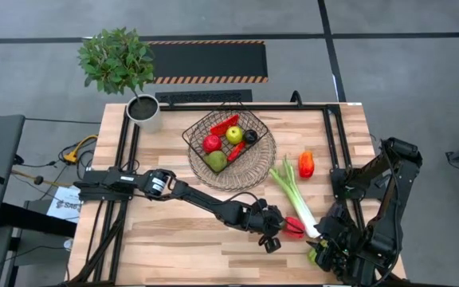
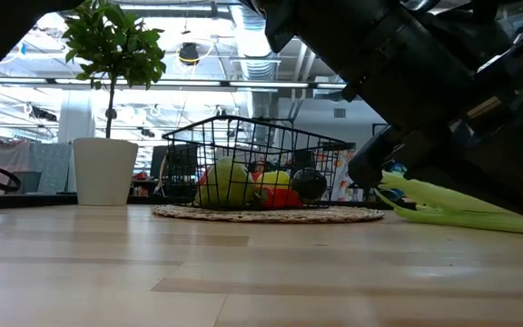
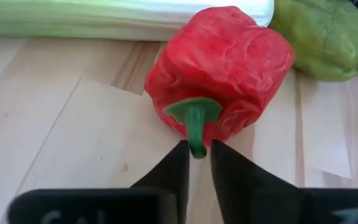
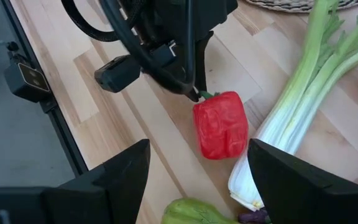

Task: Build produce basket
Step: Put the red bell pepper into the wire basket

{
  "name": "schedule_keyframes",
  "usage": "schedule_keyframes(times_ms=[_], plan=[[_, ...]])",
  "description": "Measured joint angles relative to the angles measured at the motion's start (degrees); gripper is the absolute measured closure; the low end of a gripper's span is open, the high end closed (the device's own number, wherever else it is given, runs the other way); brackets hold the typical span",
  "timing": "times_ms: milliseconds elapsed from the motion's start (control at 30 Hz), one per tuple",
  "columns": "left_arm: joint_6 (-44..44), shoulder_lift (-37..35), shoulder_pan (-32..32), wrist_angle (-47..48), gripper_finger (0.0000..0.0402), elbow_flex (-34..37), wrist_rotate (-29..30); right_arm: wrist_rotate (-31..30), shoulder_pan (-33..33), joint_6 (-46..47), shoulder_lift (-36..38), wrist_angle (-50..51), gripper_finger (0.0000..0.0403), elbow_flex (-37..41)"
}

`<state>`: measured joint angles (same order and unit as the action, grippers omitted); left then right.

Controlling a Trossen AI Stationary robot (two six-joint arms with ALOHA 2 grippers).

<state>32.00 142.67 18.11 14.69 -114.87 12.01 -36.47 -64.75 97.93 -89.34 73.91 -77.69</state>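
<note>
**Left End Effector Closed on Pepper Stem**

The left end effector (image 3: 196, 163) was narrowed onto the green stem of the red pepper (image 3: 222, 68). The pepper lay on the worktop (image 1: 174, 239), directly ahead of the fingertips, beside the leek (image 4: 303, 106). The right end effector (image 4: 197, 180) stood wide above the pepper. The basket (image 1: 228, 137) sat well apart on a wicker tray (image 1: 257, 167).

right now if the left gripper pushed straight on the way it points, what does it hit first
The left gripper, closed on the stem of the red pepper, would press into the pepper's body first; the leek lies just beyond.
</note>
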Motion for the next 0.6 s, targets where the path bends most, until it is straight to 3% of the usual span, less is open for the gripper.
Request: schedule_keyframes(times_ms=[267,367,500,600], plan=[[1.8,-0.1,-0.2,-0.2,0.0298,0.0,-0.2,0.0,0.0,-0.3,0.0,0.2,0.0112,0.0],[2.2,-0.1,-0.5,0.4,0.0321,0.0,-1.2,0.0,0.0,-0.4,0.0,0.4,0.0112,0.0],[2.7,-0.1,-1.2,0.5,0.0383,0.0,-1.2,0.0,0.0,-0.5,0.0,0.7,0.0112,0.0],[3.1,-0.1,-1.7,0.5,0.0392,0.0,-1.1,0.0,0.0,-0.5,0.0,1.0,0.0112,0.0]])
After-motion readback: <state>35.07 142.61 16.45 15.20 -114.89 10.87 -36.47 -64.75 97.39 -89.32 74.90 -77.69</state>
